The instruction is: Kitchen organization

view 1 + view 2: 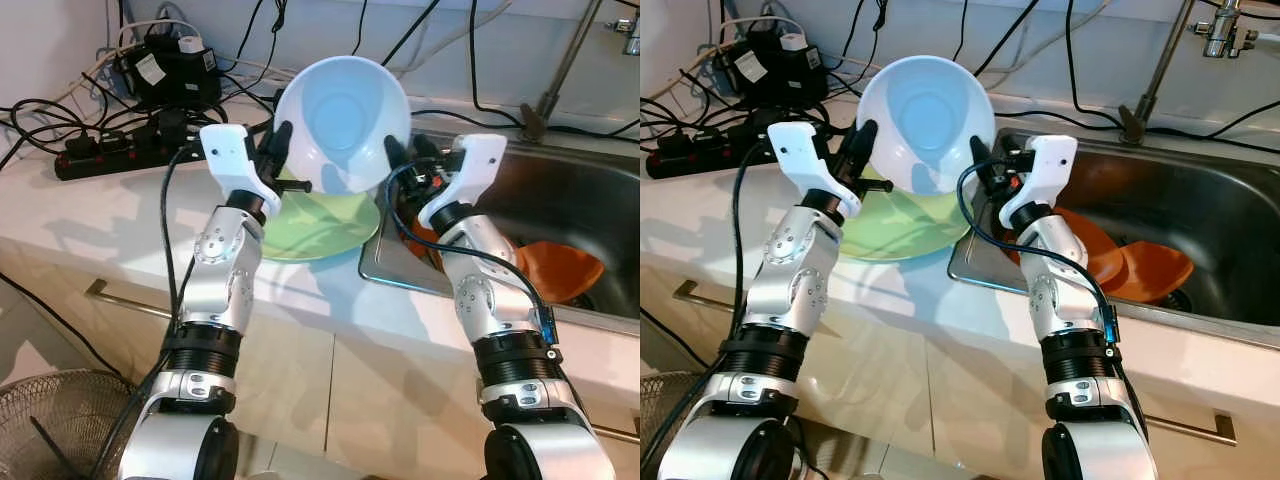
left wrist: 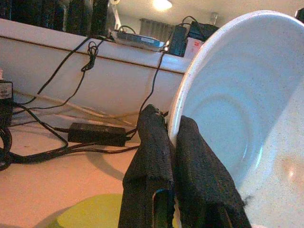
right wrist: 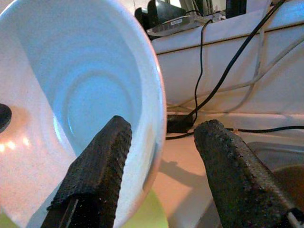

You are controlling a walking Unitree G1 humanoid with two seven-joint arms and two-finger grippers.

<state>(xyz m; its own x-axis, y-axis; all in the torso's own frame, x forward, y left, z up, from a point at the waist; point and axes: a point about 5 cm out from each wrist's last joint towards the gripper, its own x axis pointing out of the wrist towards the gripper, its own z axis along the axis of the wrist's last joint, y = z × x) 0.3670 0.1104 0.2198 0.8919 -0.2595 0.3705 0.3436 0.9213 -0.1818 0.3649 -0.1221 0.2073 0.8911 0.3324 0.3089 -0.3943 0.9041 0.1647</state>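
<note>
We see one steel sink (image 1: pixel 590 190) beyond our right gripper's fingers, with an orange dish (image 1: pixel 560 268) lying in it. One white counter (image 1: pixel 100 215) runs under both arms. We hold one pale blue bowl (image 1: pixel 345 120) tilted on edge between the two grippers, above one green plate (image 1: pixel 325 230) that lies flat on the counter below the fingertips.

Our left gripper (image 2: pixel 173 137) is pinched narrow on the bowl's rim, one finger inside and one outside. Our right gripper (image 3: pixel 164 137) stands wide, its fingers straddling the opposite rim; one finger (image 3: pixel 102 161) lies against the inner wall, the other is apart from the bowl.

Beyond the left fingers we count one black power strip (image 1: pixel 105 152) and several black adapters (image 1: pixel 165 65) amid tangled cables. One adapter's white label is too small to read.
</note>
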